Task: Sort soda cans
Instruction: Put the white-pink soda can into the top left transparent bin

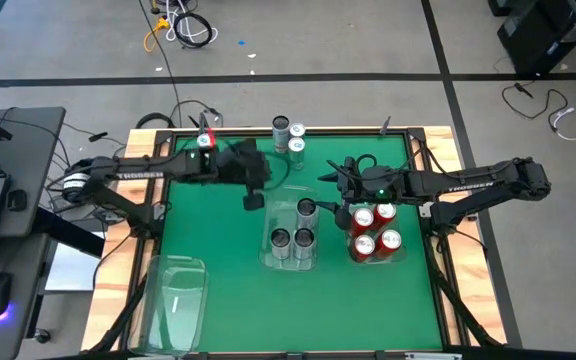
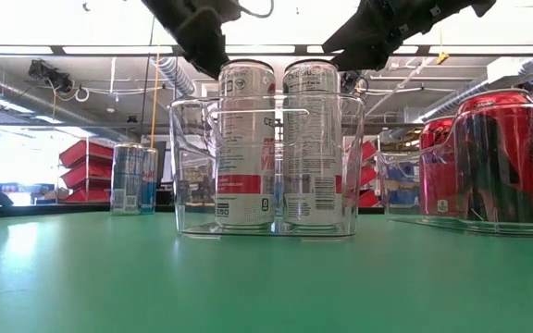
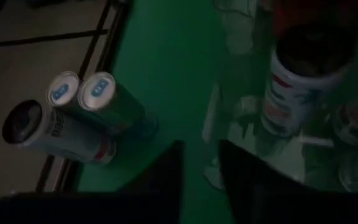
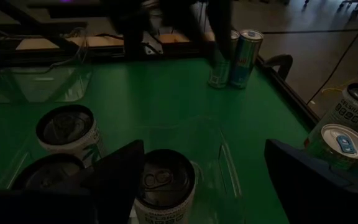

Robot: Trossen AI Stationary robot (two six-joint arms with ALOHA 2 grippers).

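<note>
High view first: three clear bins sit on my green bench. The middle bin holds three dark-topped silver cans. A second bin towards the right edge holds four red cans. The third bin lies at the near left corner with nothing in it that I can see. Three more cans stand loose in a tight cluster by the middle of the far edge, two with pale tops and one with a dark top. With two more at the far left, mostly hidden under my left arm, that makes twelve cans in all. My left tool hangs just beside the far left corner of the middle bin, between it and the loose cluster. Its fingers are drawn narrow with only a slit of green between them, and nothing is gripped. My right tool hovers over the far end of the middle bin, spread wide. One silver can sits below and between its fingers, but I cannot see any contact. From the low view the middle bin's front wall blocks much: two cans show through it and the third is hidden behind them. The red cans are cut off at that picture's edge. My right arm lies across part of the red bin from above, and both wrist pictures are too dim to read most labels. Cables lie tangled on the floor beyond the far edge.
</note>
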